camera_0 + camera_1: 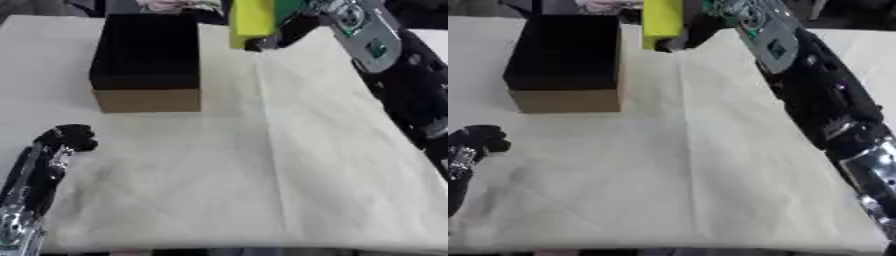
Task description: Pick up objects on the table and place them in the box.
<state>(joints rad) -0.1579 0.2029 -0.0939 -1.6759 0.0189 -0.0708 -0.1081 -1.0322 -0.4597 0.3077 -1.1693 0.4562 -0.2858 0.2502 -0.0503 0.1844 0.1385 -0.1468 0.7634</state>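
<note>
A cardboard box (pixel 147 99) with a dark inside stands open at the far left of the table. To its right, raised at the table's far edge, hangs a yellow block (pixel 252 21) with a green side (pixel 289 7). My right hand (pixel 282 34) is shut on this block, its dark fingers showing under and behind it, and its arm (pixel 824 95) comes down the right side. The block is right of the box opening, not over it. My left hand (pixel 66 137) rests at the lower left, partly open with nothing in it.
A cream cloth (pixel 262 165) with a lengthwise crease covers the table. The table's front edge (pixel 227 249) runs along the bottom. My right forearm lies over the cloth's right edge.
</note>
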